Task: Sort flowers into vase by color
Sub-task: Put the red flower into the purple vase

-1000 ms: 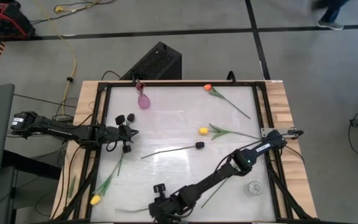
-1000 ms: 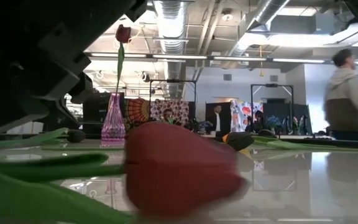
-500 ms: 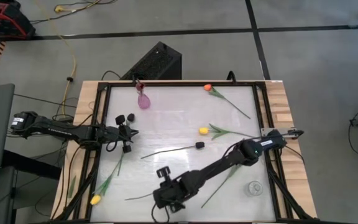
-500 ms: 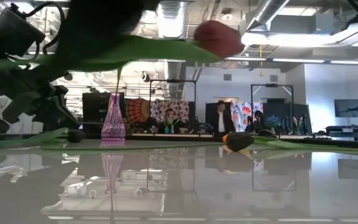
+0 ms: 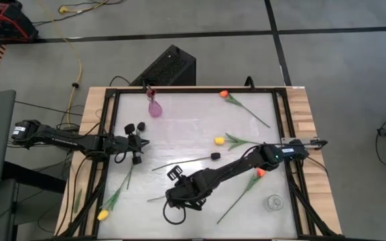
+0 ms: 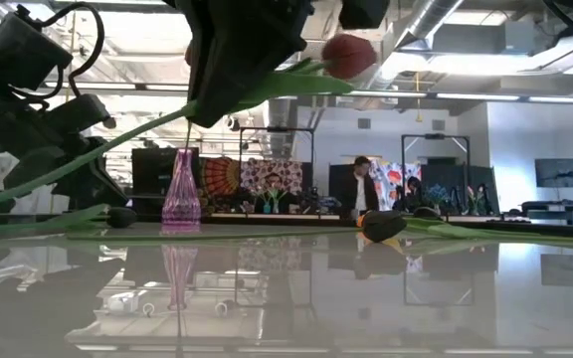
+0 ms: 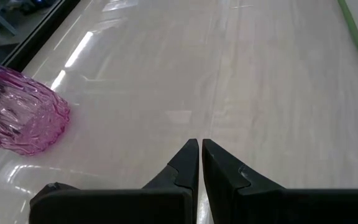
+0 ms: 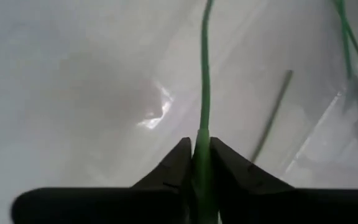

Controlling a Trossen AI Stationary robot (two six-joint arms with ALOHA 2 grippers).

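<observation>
Green stem (image 8: 204, 93) is pinched firmly between your right gripper (image 8: 196, 163) fingers, red tulip head (image 6: 349, 55) trailing behind them off the table, so carry it level toward the pink vase (image 5: 154, 107), left gripper (image 7: 200, 163) closed empty.

Around the table: floor, cables, and the room beyond

A black box (image 5: 168, 65) sits on the grey floor just behind the table's (image 5: 301, 100) wooden rim, with a yellow cable (image 5: 79, 61) trailing past it and red equipment (image 5: 4, 20) in the far corner (partly cut off by the edge). In the low view a person (image 6: 362, 185) stands far back among patterned hangings (image 6: 275, 177).
</observation>
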